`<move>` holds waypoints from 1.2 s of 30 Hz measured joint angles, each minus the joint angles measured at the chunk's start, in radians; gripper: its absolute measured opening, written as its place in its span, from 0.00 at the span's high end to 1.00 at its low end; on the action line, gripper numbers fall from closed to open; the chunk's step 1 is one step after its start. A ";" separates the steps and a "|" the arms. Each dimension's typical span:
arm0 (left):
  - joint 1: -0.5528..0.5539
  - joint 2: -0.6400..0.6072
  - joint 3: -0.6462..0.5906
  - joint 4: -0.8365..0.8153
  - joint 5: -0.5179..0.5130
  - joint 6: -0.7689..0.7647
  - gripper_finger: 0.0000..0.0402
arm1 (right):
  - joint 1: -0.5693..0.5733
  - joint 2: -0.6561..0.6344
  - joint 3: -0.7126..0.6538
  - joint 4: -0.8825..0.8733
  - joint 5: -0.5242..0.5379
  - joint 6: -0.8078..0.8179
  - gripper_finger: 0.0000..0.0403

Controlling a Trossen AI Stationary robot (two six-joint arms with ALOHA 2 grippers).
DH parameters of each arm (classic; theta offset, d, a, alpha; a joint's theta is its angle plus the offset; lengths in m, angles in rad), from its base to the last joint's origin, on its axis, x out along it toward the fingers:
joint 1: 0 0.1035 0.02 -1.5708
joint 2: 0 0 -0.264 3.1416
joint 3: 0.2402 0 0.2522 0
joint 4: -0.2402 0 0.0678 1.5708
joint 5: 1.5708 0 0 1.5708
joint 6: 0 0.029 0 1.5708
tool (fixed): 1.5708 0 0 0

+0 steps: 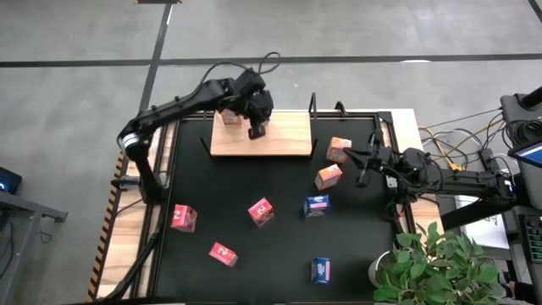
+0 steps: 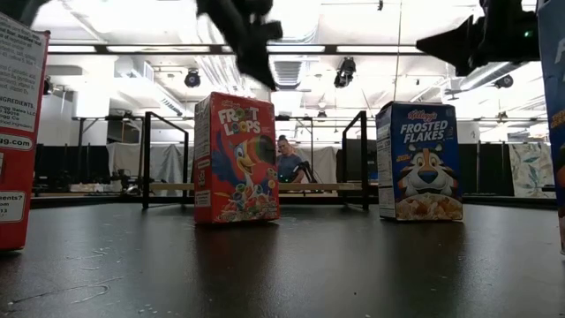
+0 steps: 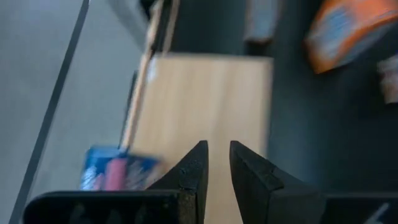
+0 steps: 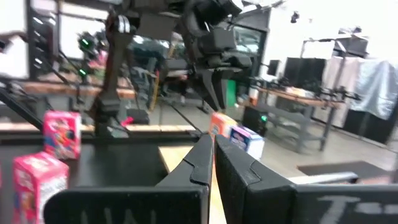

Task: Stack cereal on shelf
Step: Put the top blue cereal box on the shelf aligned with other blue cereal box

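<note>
Bright cereal boxes on black and pale wood

The worktop mat [image 1: 254, 254] is black; the shelf [image 1: 284, 140] is light wood with thin black posts; three red-pink boxes [image 1: 184, 218] bear printed labels, one [image 2: 236, 157] showing a multicoloured toucan and yellow lettering; the blue boxes [image 1: 316, 206] carry white lettering and, on one [image 2: 419, 161], an orange tiger; the orange boxes [image 1: 329, 176] have blue print; both arms [image 1: 178, 106] are dark; the floor [image 1: 76, 93] is grey with dark lines.

left gripper [image 1: 257, 129] is hanging out at the far side with fingers nearly together, right gripper [image 1: 366, 168] is sitting closed off right.
</note>
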State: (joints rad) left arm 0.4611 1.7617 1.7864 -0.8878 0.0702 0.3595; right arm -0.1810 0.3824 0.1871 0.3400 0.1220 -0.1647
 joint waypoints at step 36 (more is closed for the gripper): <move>-0.537 -0.827 -1.026 0.869 -0.255 -0.195 0.88 | 0.002 0.490 0.508 -0.481 -0.158 0.102 0.98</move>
State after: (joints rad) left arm -0.0761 0.9348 0.7603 -0.0188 -0.1847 0.1650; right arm -0.1794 0.8729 0.6946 -0.1410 -0.0363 -0.0623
